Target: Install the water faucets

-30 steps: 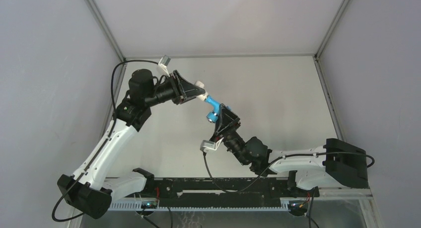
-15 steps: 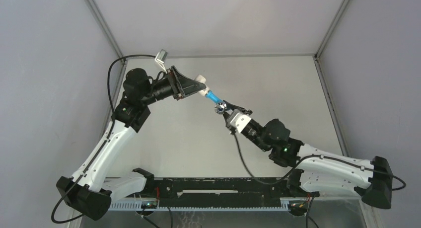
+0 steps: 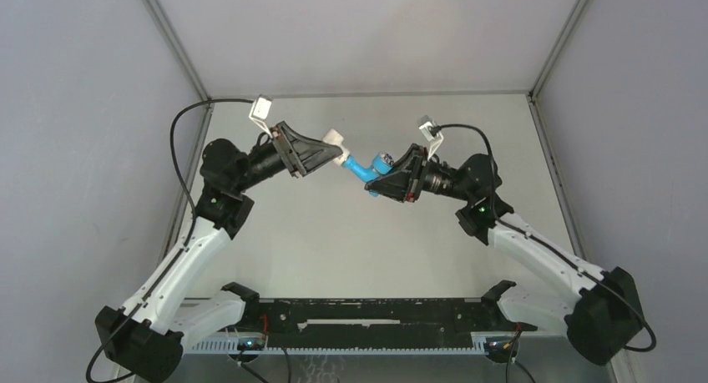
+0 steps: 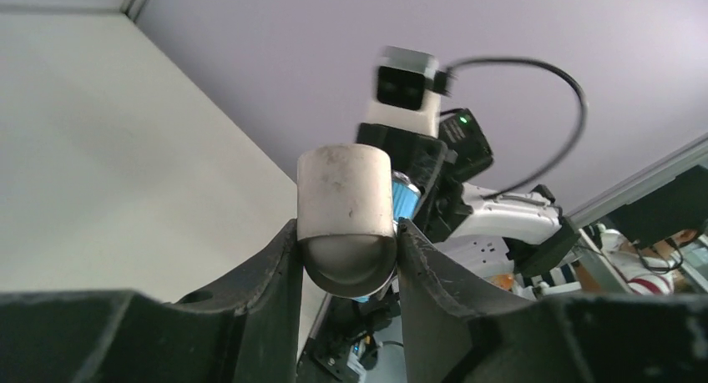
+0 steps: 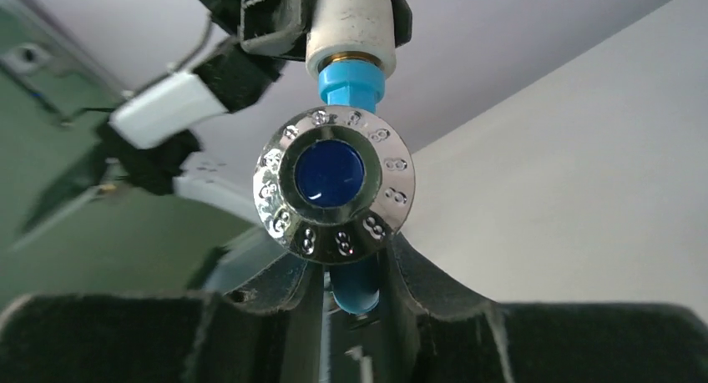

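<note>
Both grippers meet in mid-air above the table's far middle. My left gripper (image 3: 336, 153) is shut on the short white fitting (image 3: 334, 138), which fills the gap between its fingers in the left wrist view (image 4: 346, 204). The blue water faucet (image 3: 361, 166) sticks out of that fitting toward the right. My right gripper (image 3: 377, 183) is shut on the faucet. In the right wrist view the faucet's chrome cap with a blue centre (image 5: 331, 191) faces the camera. Its blue neck (image 5: 351, 84) enters the white fitting (image 5: 351, 20). Its blue lower stem (image 5: 357, 289) is pinched between the fingers.
A white table (image 3: 334, 241) lies below, boxed in by grey walls on the left, back and right. A black rail (image 3: 376, 316) with the arm bases runs along the near edge. Each wrist's cable loops out beside its arm.
The right arm kept its gripper in nearly the same place, turned its wrist and closed its jaws on the faucet. The left arm shifted slightly, still holding the fitting.
</note>
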`<state>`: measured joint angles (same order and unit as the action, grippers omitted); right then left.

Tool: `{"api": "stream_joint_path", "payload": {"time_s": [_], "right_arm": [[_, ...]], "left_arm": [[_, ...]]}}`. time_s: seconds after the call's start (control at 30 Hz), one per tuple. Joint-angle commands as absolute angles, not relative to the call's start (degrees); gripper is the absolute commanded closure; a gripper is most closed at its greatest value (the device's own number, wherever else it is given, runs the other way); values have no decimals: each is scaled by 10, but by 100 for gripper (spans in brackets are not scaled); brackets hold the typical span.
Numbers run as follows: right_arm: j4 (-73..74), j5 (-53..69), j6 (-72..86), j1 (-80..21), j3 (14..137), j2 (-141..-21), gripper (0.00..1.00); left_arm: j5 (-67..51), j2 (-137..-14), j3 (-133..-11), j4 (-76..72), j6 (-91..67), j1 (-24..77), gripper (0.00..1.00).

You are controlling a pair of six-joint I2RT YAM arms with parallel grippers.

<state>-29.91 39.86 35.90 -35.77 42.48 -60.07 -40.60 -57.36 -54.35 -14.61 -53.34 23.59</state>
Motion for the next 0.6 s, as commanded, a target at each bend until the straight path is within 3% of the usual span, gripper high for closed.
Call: {"api": "stream_joint_path", "payload": {"time_s": [0.0,0.1,0.17,0.27,0.37,0.43,0.57], "right_arm": [[-481,598,709,-327,478,-684,84],[-543,640,823,-320,487,-738,83],[-559,648,871,-313,483,-761,77],[-558,639,889,-297,464,-765,37],[-464,618,838,-275,448,-735,10],[-338,594,757,-259,447,-699,2],[-84,507,565,-233,472,-630,0]], "left_arm": [[-427,-535,-490,-284,-472,245,100],[-427,-519,-467,-303,-448,246,100],[-423,-514,-460,-305,-441,246,100],[-407,-509,-456,-303,-444,246,100],[-387,-507,-461,-284,-442,245,100],[-374,-505,-465,-269,-442,245,100],[-348,-509,-490,-210,-443,245,100]]}}
